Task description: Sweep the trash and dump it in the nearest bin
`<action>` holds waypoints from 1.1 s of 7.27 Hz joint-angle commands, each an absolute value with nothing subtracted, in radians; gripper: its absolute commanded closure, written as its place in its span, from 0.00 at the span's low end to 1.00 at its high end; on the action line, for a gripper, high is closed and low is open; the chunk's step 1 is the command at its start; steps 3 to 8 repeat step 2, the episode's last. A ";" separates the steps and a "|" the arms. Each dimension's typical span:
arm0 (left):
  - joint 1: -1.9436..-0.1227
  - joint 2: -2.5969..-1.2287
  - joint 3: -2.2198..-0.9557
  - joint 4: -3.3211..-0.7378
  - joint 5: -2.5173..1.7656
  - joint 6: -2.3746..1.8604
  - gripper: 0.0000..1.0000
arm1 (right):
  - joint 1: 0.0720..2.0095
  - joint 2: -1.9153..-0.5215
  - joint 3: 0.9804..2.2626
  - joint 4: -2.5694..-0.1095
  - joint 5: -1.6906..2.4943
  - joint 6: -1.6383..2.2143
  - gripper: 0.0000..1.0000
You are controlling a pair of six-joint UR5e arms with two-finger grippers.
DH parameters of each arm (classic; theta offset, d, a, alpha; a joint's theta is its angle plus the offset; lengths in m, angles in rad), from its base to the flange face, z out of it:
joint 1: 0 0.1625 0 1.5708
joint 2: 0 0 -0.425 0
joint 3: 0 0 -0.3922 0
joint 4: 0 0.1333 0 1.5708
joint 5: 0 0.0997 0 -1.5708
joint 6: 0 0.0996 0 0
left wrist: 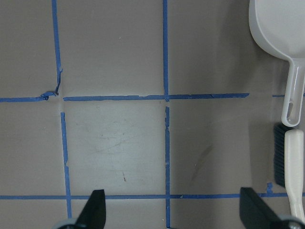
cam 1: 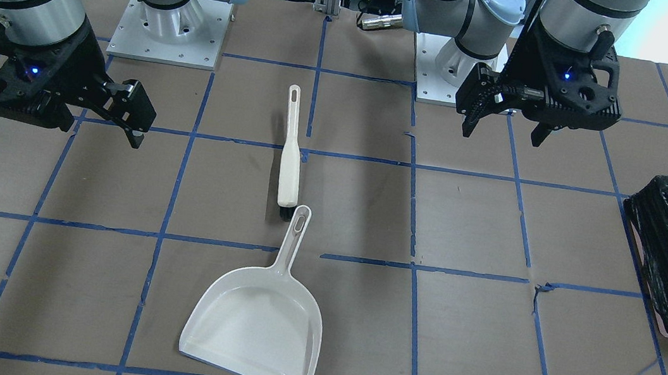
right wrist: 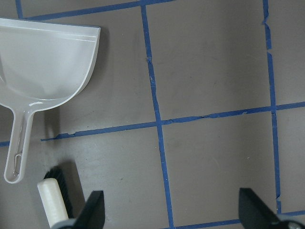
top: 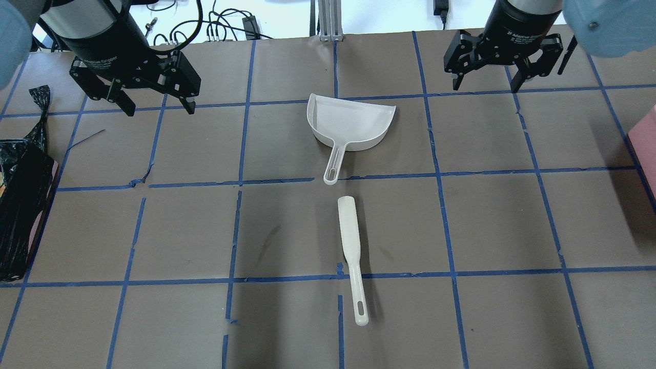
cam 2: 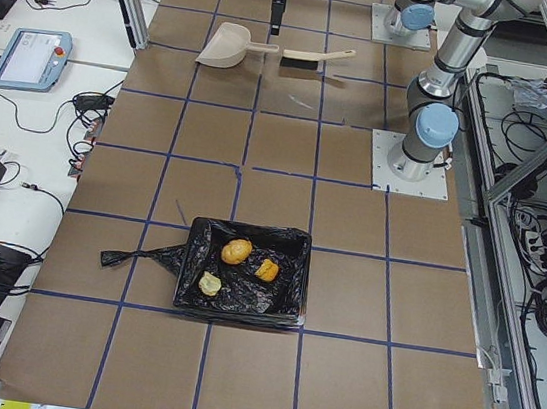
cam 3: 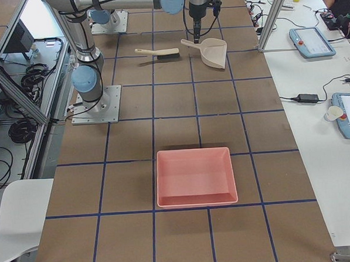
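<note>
Overhead exterior shows both arms raised above the bench [top: 512,220], and neither is carrying anything. The left tool [top: 158,104] has its jaws spread wide on empty air. The right tool [top: 487,82] stands apart the same way. Each wrist camera agrees: 2 dark fingertips [left wrist: 96,207] sit at the bottom corners with only brown paper and blue tape between them.

Between the 2 arms the white dustpan [top: 353,120] lies flat on the bench, mouth away from the robot and handle pointing back toward it. Nearer the robot lies the brush [top: 349,241], its bristled head next to the end of the dustpan handle (close, with a sliver of paper showing between them from above).

Further out, at the end of the bench on the robot's left, sits the bin [cam 2: 288,287] in its crinkled black bag. The trash [cam 2: 236,251] is inside it: 3 pieces, a brown-orange lump, an orange chunk and a pale yellow one. At the opposite end sits a pink tray [cam 3: 194,152] with nothing visible in it.

I can find no scraps on the paper in any view. To my eye the sweeping and the dumping are done, and the dustpan and brush are set down. Little seems left beyond the arms pulling clear.
</note>
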State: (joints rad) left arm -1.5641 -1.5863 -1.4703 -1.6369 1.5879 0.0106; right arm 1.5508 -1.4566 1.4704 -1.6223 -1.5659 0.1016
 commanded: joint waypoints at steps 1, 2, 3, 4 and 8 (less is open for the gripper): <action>-1.563 -1.586 -1.471 -1.637 1.588 0.011 0.00 | 1.551 -1.457 1.470 -1.623 -1.566 0.103 0.00; -1.563 -1.591 -1.468 -1.637 1.589 0.011 0.00 | 1.551 -1.460 1.470 -1.621 -1.563 0.103 0.00; -1.563 -1.591 -1.468 -1.637 1.589 0.011 0.00 | 1.551 -1.460 1.470 -1.621 -1.563 0.103 0.00; -1.563 -1.591 -1.468 -1.637 1.589 0.011 0.00 | 1.551 -1.460 1.470 -1.621 -1.563 0.103 0.00; -1.563 -1.591 -1.468 -1.637 1.589 0.011 0.00 | 1.551 -1.460 1.470 -1.621 -1.563 0.103 0.00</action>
